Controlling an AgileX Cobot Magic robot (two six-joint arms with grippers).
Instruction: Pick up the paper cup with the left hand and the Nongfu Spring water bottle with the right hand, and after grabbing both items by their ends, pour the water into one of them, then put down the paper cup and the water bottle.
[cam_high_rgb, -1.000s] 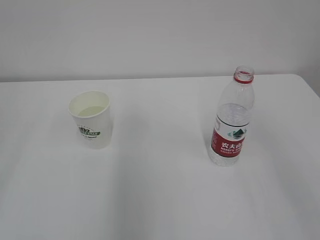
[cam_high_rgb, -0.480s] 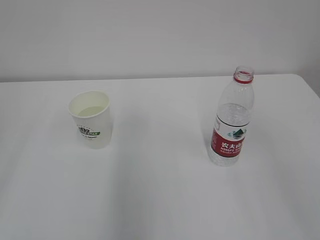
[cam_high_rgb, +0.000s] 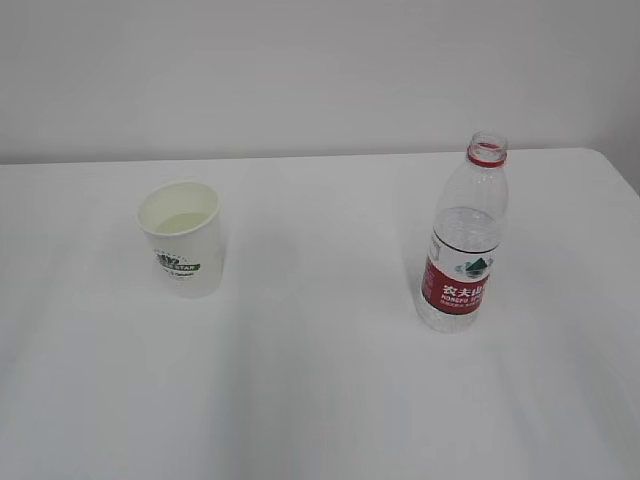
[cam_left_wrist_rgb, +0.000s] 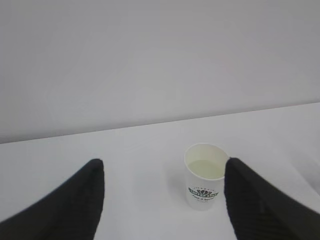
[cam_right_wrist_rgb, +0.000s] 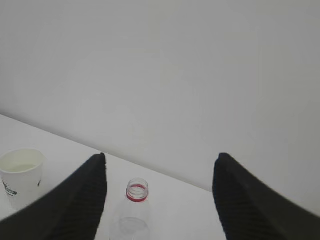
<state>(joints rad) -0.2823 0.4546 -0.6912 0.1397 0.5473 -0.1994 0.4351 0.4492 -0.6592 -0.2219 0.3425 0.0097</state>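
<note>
A white table (cam_high_rgb: 320, 400) fills the scene, backed by a plain pale wall (cam_high_rgb: 320, 70). On it stands one bottle (cam_high_rgb: 463, 240), upright, the taller of the two things: clear ribbed plastic, uncapped, with a red ring at the neck and a red-and-white label with white Chinese characters low on its body. Well to the left of the bottle, apart from it and a little farther back, stands one cup (cam_high_rgb: 182, 238), also upright: small, white, tapered paper, with a dark green logo on its side and pale clear water (cam_high_rgb: 184, 221) lying low inside. Neither arm shows in the exterior view. In the left wrist view the left gripper (cam_left_wrist_rgb: 165, 197) sits back from the cup with its two black jaws spread wide, holding nothing; the cup appears between them, nearer the right jaw. In the right wrist view the right gripper (cam_right_wrist_rgb: 160, 192) has its two black jaws likewise wide apart and empty, with the bottle's red-ringed mouth below and between them.
</note>
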